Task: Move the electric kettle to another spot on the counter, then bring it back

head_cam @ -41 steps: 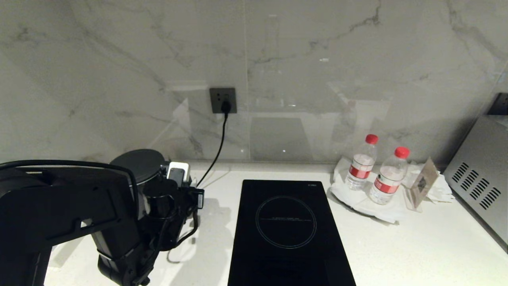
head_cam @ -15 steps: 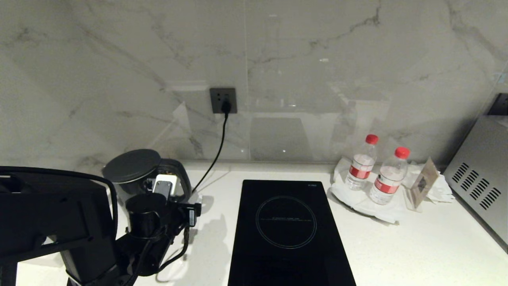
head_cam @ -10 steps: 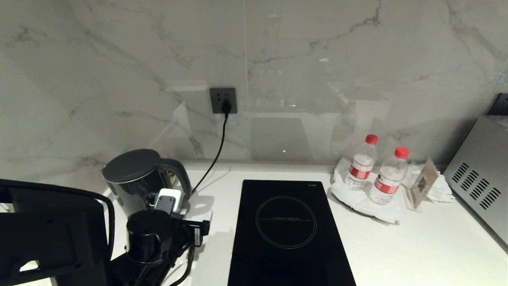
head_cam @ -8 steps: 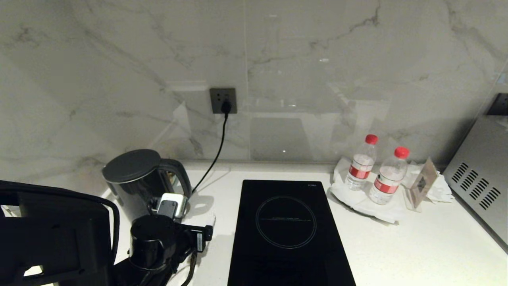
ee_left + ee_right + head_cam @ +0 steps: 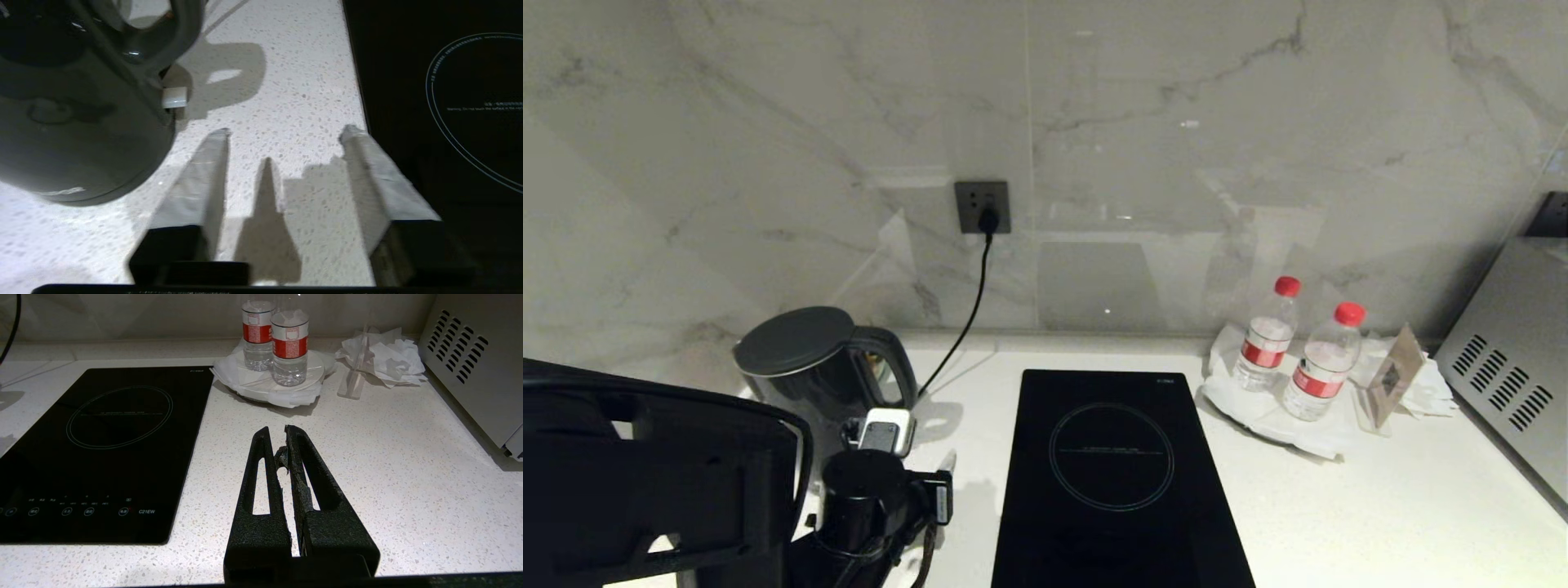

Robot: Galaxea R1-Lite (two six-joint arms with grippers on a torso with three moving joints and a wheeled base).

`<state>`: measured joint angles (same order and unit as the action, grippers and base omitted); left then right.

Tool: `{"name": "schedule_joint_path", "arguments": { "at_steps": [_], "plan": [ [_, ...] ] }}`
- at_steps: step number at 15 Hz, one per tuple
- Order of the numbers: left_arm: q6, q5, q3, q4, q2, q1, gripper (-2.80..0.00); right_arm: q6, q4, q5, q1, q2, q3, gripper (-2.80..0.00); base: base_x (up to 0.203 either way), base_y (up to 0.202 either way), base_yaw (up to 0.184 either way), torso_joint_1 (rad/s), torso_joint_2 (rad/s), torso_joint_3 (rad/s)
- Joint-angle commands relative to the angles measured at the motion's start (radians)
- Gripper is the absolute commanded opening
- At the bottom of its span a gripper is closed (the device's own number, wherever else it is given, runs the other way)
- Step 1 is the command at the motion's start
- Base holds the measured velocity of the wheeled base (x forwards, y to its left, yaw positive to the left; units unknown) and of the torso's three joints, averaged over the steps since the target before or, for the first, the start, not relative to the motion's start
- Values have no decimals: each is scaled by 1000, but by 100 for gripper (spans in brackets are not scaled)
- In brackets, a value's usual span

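Kettle (image 5: 805,371) stands upright on the table (image 5: 1339,506), back-left corner by the wall, handle (image 5: 894,371) pointing toward the hob (image 5: 1111,482). Its power cord (image 5: 968,314) runs up to the wall socket (image 5: 982,207), which probably limits how far it can go.

Left gripper (image 5: 282,132): jaws released, nothing between them, only bare table showing in the gap. It sits just beside the kettle's lower body, on the handle side, in the strip between kettle and hob. No contact with the kettle visible in the left wrist view. One finger (image 5: 196,183) runs close along the kettle wall; the other lies near the hob edge.

My read: kettle is parked and free, so this is either a set-down or a line-up for the next grab. Can't tell which leg of the task from this alone. The handle faces the gripper, so a handle grasp looks like the natural option; the glossy body is wide and likely slippery.

Right gripper (image 5: 282,435): jaws clenched, empty, parked low over the table on the right of the hob, well clear. Two water bottles (image 5: 1298,347) on a plate near the back right, out of the path.
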<state>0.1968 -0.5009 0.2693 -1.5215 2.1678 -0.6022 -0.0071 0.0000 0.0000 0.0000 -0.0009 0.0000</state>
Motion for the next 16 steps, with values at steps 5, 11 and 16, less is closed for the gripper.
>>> {"name": "schedule_joint_path", "arguments": {
  "at_steps": [5,11,16],
  "plan": [
    [5,-80,221,-9,213,-23,-280,-1,0,0,0,1,0,-280,0,0,0,0,0,0],
    [-4,-130,318,-9,316,-14,-280,-1,0,0,0,1,0,-280,0,0,0,0,0,0],
    [-62,-183,382,-9,320,49,-280,-1,0,0,0,1,0,-280,0,0,0,0,0,0]
  ]
}}
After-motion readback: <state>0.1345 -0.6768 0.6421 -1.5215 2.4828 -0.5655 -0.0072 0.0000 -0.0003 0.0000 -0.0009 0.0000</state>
